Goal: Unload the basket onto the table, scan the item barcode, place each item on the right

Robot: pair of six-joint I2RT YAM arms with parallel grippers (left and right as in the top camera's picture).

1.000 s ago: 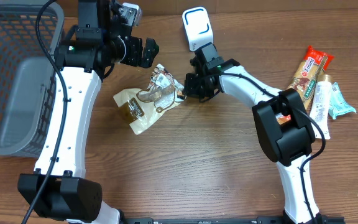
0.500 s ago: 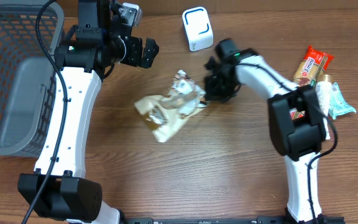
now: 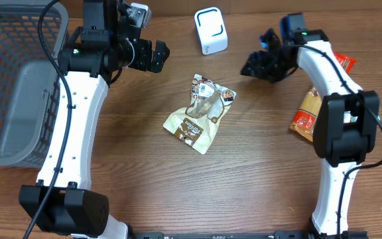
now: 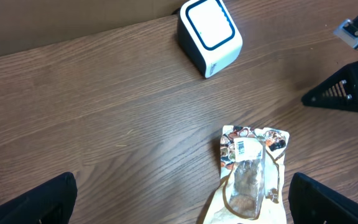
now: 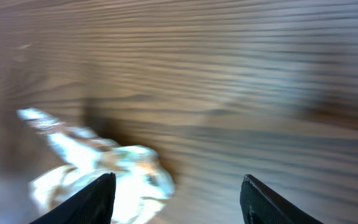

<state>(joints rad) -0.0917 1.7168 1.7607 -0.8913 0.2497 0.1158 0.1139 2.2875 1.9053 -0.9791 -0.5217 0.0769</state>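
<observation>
A tan and brown snack pouch (image 3: 201, 113) with a clear window lies flat at the table's middle, held by nothing. In the left wrist view the pouch (image 4: 250, 174) shows a white barcode label (image 4: 242, 147) near its top edge. The white scanner (image 3: 211, 30) with a blue outline stands at the back; the left wrist view shows the scanner (image 4: 210, 28) too. My right gripper (image 3: 252, 66) hangs open and empty to the pouch's upper right. Its wrist view is blurred, with the gripper (image 5: 179, 199) open and the pouch (image 5: 98, 162) at lower left. My left gripper (image 3: 156, 56) stands wide open above the table, up and left of the pouch; its wrist view shows the gripper (image 4: 182, 202) empty.
A grey mesh basket (image 3: 12, 86) fills the left edge. An orange packet (image 3: 305, 114) lies beside the right arm, and its red end (image 3: 345, 62) peeks out behind the arm.
My right gripper has dragged the pouch rightward, opened and let it go, then swung off to the right. The pouch now lies flat at the middle. The left arm has not moved.
</observation>
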